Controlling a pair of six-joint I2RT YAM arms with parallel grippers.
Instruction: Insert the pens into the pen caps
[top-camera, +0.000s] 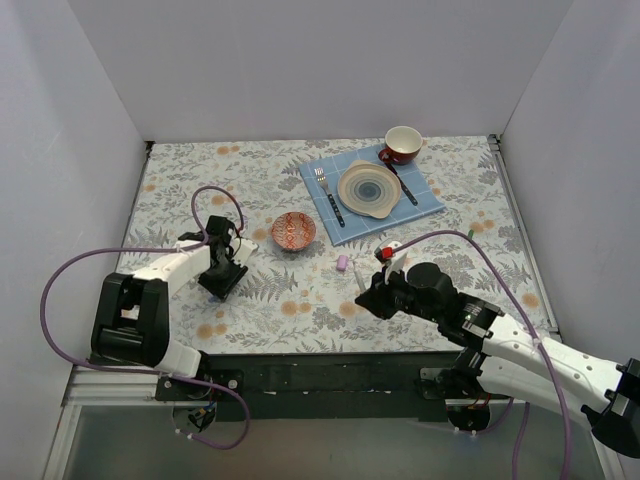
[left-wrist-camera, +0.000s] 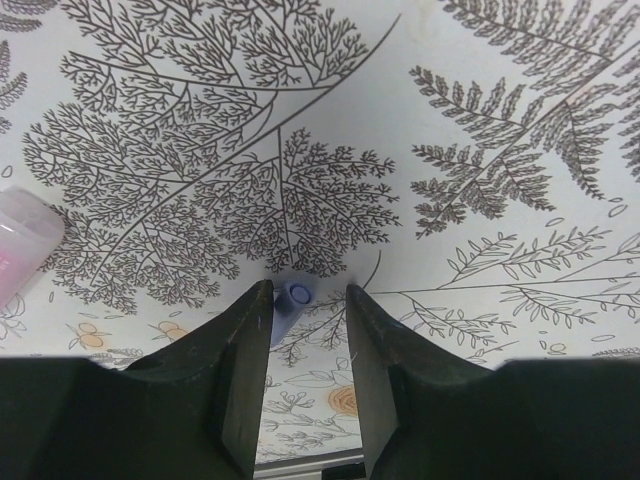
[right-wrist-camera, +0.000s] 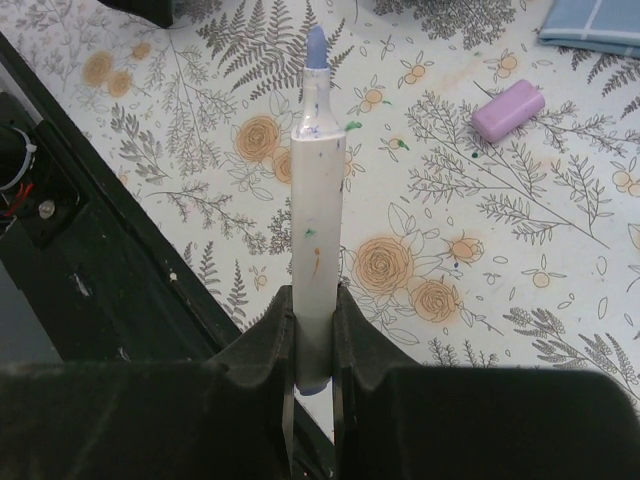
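Observation:
My right gripper (right-wrist-camera: 315, 296) is shut on a white pen (right-wrist-camera: 318, 200) with a blue tip, which points away from the fingers over the flowered cloth. In the top view this gripper (top-camera: 373, 291) sits near the table's front, with the pen (top-camera: 360, 279) sticking out of it. A pink-lilac block (right-wrist-camera: 508, 110) lies on the cloth ahead and to the right of the pen tip; it also shows in the top view (top-camera: 343, 263). My left gripper (left-wrist-camera: 308, 291) is open and low over the cloth (top-camera: 222, 272). A small blue cap (left-wrist-camera: 291, 298) sits between its fingers, against the left one. A blurred pinkish object (left-wrist-camera: 22, 256) lies at the left edge.
A small red patterned bowl (top-camera: 294, 231) stands mid-table. A blue cloth (top-camera: 425, 205) at the back right carries a plate (top-camera: 369, 188), a fork (top-camera: 322, 181) and a knife (top-camera: 403, 186); a red cup (top-camera: 403, 143) stands behind it. White walls enclose three sides. The black front rail (right-wrist-camera: 100, 250) is close to my right gripper.

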